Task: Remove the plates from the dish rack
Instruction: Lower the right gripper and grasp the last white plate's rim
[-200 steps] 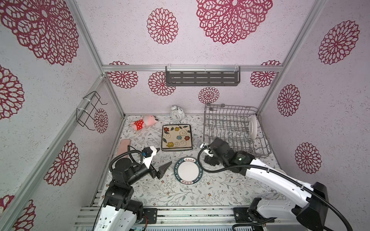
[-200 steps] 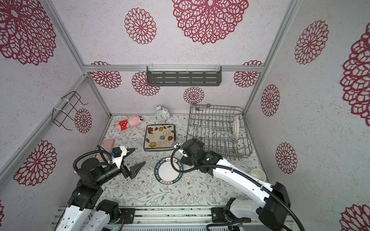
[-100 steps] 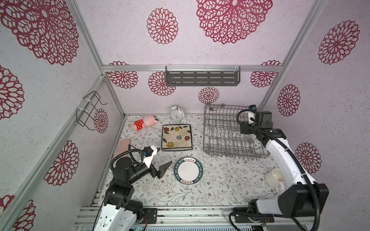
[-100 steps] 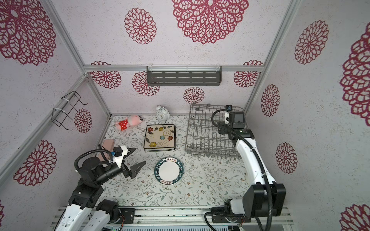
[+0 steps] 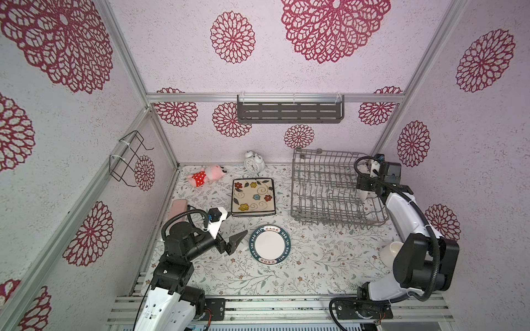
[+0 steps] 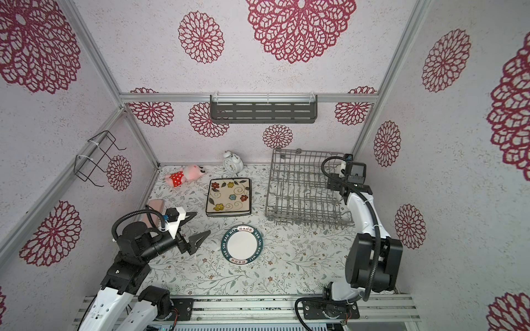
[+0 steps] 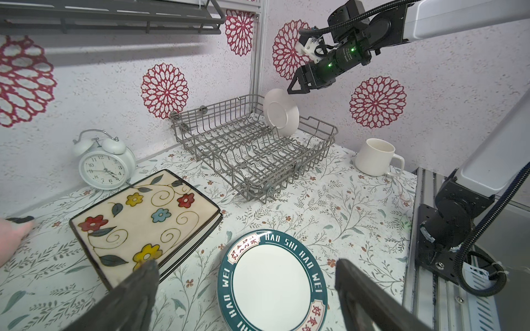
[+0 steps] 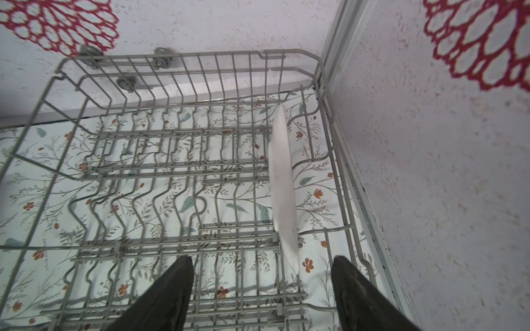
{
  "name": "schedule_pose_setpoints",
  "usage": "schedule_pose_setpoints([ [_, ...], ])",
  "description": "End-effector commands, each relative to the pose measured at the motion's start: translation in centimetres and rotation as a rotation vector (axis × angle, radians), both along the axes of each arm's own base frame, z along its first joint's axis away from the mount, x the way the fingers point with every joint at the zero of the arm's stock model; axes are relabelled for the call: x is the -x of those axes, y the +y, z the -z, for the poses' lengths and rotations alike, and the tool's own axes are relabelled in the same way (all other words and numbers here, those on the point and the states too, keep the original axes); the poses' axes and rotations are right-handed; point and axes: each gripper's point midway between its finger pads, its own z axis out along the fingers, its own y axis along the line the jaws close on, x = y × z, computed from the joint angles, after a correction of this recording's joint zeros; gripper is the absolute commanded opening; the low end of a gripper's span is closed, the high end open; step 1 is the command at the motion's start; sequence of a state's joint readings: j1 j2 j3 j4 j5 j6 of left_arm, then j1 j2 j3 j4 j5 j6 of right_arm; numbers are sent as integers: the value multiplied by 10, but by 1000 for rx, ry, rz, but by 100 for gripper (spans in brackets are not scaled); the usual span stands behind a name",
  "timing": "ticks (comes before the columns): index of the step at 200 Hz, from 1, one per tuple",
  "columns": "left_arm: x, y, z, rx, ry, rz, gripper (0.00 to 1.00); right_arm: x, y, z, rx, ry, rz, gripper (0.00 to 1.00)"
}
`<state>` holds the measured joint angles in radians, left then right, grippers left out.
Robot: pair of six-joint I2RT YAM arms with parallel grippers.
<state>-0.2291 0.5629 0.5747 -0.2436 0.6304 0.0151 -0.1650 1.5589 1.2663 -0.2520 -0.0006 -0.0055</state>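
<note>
Jaws of the right gripper (image 8: 261, 259) stand apart above 1 round white plate (image 8: 282, 177) upright in the grey wire dish rack (image 7: 243, 149); the left gripper (image 7: 246, 263), spread wide, hovers beside a teal-rimmed round plate (image 7: 272, 283).

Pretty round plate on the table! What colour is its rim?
Round plate: dark teal, white lettering; clearest in left wrist view.

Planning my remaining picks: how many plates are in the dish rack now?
1. A round white plate stands on edge in the dish rack, in the row beside the right-hand wall, below the open right gripper. Every other slot shows bare; nothing looks hidden.
</note>
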Motion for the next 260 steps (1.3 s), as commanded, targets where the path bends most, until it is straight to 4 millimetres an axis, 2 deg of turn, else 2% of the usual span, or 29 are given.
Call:
schedule_pose_setpoints([
  [1, -1, -2, -3, -8, -29, 21, 97, -11, -13, -7, -33, -57, 17, 79],
  [42, -6, -4, 0, -13, -7, 20, 97, -22, -29, 15, -50, -27, 23, 79],
  [119, -8, -10, 4, -6, 23, 64, 97, -50, -33, 46, -88, 9, -8, 77],
  [168, -9, -12, 6, -4, 28, 75, 97, -59, -37, 58, -71, 41, -5, 72],
  [208, -11, -13, 7, -3, 40, 85, 97, -59, -40, 58, -40, 43, -5, 68],
  [260, -12, -14, 8, -2, 48, 86, 97, -62, -28, 61, -3, 70, -57, 56],
])
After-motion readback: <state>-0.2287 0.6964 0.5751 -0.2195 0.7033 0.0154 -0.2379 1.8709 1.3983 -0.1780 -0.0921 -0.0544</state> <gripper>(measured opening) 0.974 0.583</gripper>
